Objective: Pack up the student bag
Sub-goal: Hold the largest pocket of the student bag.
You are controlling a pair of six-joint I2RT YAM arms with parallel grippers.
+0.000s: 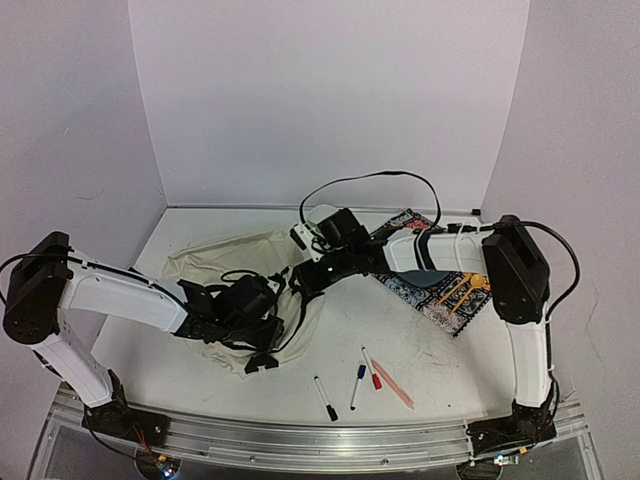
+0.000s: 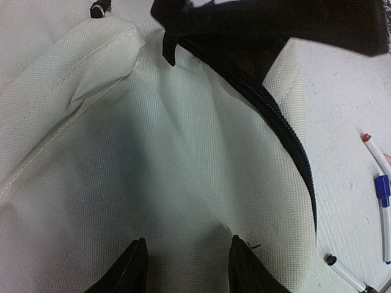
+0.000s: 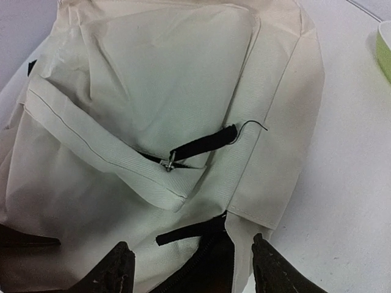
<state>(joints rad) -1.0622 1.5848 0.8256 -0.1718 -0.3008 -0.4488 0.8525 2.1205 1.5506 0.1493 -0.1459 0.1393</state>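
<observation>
1. The student bag (image 1: 212,262), a large soft cream fabric backpack with black straps and black zips, lies flat on the white worktop (image 1: 420,350), left of centre. Both arms reach over it.
2. We judge packing has not begun. The patterned hardcover book (image 1: 455,292) lies on the worktop under the right arm. A black-capped white marker (image 1: 325,397), a blue-capped marker (image 1: 358,385), a red-capped marker (image 1: 371,371) and a pink pencil (image 1: 392,385) lie on the worktop near the front edge, all outside the bag.
3. In our opinion the arms stand where they do in order to open the bag: one to steady the cloth, the other to work the zip.
4. The left claw (image 2: 187,265) is over plain cream fabric, just beside the long black main zip (image 2: 287,128). Its jaws are moderately parted and grasp nothing. We cannot tell whether the tips touch the cloth.
5. The right claw (image 3: 190,244) is spread wider and is released. It straddles a black zip pull tab (image 3: 189,231) at the bag's edge without closing on it.
6. The front pocket's black pull strap (image 3: 198,145) lies farther off and is not engaged.
</observation>
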